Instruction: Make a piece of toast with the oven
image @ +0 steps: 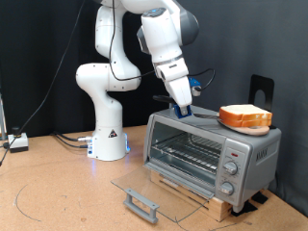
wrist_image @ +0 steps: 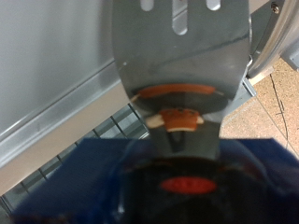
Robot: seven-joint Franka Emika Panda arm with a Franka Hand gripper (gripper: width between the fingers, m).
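Note:
The silver toaster oven (image: 252, 146) stands at the exterior view's right with its glass door (image: 159, 188) folded down flat and the grey bar handle (image: 141, 204) at the front. The wire rack (image: 192, 149) inside is bare. Bread with a pale face and orange-brown crust (image: 244, 117) lies on the oven's top at its right end. My gripper (image: 183, 106) hovers over the left end of the oven's top, shut on a spatula with a black handle (image: 187, 113). In the wrist view the grey slotted blade (wrist_image: 182, 47) points over the oven's silver top (wrist_image: 47, 65).
The oven sits on a wooden board (image: 207, 199) on the brown table. Two knobs (image: 231, 169) are on its right panel. The white robot base (image: 108, 140) and cables (image: 19, 142) are at the left. A black stand (image: 262, 90) is behind the oven.

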